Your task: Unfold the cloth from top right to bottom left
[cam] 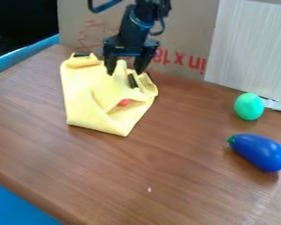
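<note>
The gripper [126,70] hangs over the upper part of the yellow cloth [87,103], its two fingers apart and pointing down, one to each side of a raised bit of fabric. I cannot tell whether the fingertips touch the cloth. The cloth lies at the upper left of the table, partly folded over itself, with a bunched upper edge and a fold running toward its lower right. A small red thing [124,103] shows within the folds. A dark strip [133,81] lies at the cloth's upper right, and another dark piece is at its top left corner.
A green egg-shaped object [249,106] and a blue toy eggplant [259,152] lie on the right side of the wooden table [137,176]. Cardboard [187,39] and a pale panel [251,48] stand along the back. A tiny white speck is near the front.
</note>
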Robot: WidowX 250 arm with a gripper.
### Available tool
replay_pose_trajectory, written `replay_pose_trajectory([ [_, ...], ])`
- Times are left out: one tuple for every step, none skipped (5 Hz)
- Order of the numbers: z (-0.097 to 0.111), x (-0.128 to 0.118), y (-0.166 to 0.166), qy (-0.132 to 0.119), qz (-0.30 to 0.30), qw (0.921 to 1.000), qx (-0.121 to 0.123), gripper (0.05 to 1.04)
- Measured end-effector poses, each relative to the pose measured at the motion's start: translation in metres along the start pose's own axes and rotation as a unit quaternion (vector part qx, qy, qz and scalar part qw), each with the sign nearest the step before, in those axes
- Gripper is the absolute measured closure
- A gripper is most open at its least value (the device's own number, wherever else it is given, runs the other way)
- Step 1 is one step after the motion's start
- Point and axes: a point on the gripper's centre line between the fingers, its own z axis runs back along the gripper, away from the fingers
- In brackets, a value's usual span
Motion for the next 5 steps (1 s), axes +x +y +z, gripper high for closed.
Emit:
replay_pose_trajectory([
  [-0.003, 0.001, -0.001, -0.008, -0.006, 0.9999, -0.003, 0.083],
  [-0.01, -0.007, 0.0, -0.004, -0.017, 0.9999, 0.003, 0.083],
  [-0.017, -0.016, 0.001, -0.001, -0.024, 0.9997, 0.007, 0.083],
  [-0.02, -0.018, 0.003, -0.005, -0.025, 0.9996, 0.008, 0.136],
  [-0.02, -0.021, 0.003, -0.003, -0.023, 0.9997, 0.003, 0.399],
])
